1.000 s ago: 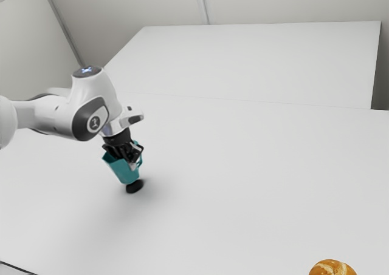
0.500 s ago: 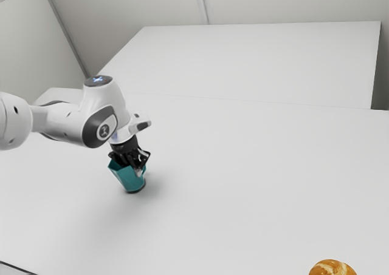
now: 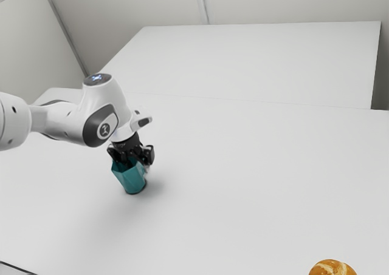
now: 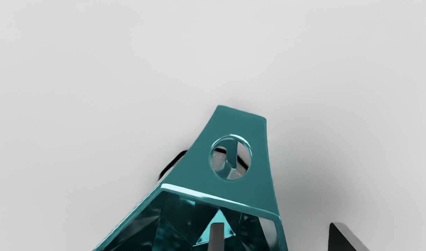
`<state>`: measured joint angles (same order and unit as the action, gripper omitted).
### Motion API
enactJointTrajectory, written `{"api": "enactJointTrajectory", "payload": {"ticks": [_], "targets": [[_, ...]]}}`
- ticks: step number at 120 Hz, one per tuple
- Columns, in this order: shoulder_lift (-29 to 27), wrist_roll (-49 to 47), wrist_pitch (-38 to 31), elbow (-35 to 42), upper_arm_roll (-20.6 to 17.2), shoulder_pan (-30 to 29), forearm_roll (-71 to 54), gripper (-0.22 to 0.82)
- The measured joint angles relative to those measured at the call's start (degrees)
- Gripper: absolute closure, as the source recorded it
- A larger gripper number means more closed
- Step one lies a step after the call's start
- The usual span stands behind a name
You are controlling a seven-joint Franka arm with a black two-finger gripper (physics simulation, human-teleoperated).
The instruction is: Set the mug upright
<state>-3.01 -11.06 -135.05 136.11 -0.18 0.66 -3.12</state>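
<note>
Straddling one wall with parted fingers, the black two-finger gripper (image 3: 137, 161) is gripping nothing while the teal, faceted, tapered mug (image 3: 130, 179), at its six o'clock in the exterior view, is standing mouth-up, the righting seemingly finished and a careful withdrawal being called for.

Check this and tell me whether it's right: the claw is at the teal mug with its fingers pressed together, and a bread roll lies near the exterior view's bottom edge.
Not quite: the claw at the teal mug has its fingers apart, as the wrist view shows. The bread roll does lie near the exterior view's bottom edge.
</note>
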Motion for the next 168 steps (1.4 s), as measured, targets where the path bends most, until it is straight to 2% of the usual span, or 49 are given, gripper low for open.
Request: {"api": "enactJointTrajectory", "payload": {"ticks": [20,48,108,168], "targets": [[-1.64,-0.21,-0.06,-0.26,0.00,-0.03,0.22,0.16],[-3.35,-0.31,2.07,-3.54,0.01,-0.04,0.28,0.06],[3.29,-0.63,26.28,-29.45,-1.38,0.09,0.44,0.02],[3.87,-0.64,37.06,-43.37,-1.49,1.16,0.34,0.02]]}}
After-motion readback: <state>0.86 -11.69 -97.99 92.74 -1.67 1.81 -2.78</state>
